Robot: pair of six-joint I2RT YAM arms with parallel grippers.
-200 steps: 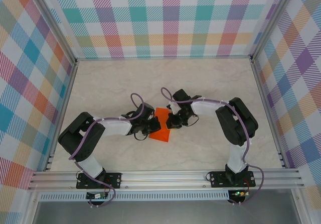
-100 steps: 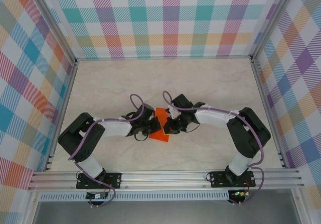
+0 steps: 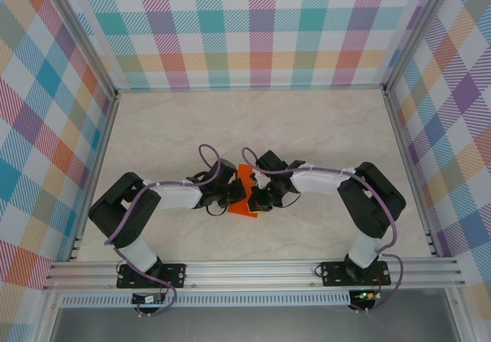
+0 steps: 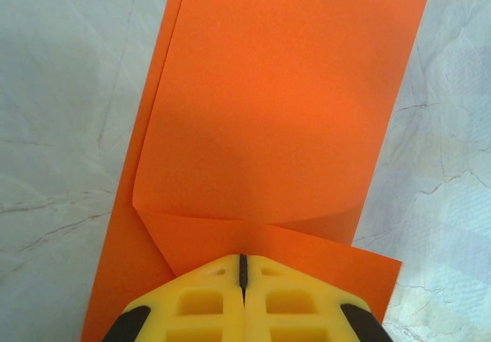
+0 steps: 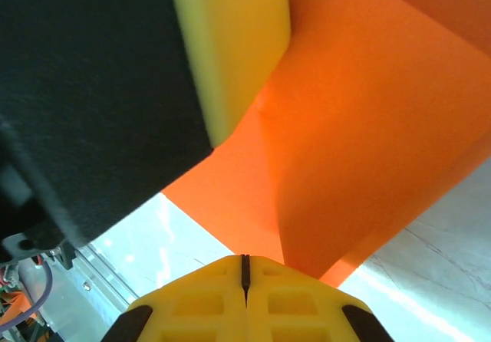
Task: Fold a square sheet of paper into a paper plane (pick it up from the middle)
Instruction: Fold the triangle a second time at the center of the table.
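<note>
Near the middle of the worktop (image 3: 322,135) lies the square sheet of paper (image 3: 244,205), partly folded, one layer lapped over another with a slanted corner crease. The left hand (image 4: 243,277), jaws fully closed, sits at one edge; the right hand (image 5: 245,269), likewise closed, meets the opposite edge, where the paper curves upward

One orange sheet (image 4: 268,112); two grippers: left gripper (image 4: 242,264), right gripper (image 5: 245,264)

Plain bright orange square sheet of paper (image 4: 268,104) on a pale, grey-veined counter (image 4: 54,127); left pincer (image 4: 242,273) and right pincer (image 5: 245,273) yellow; pastel plaid walls (image 3: 261,27).
</note>
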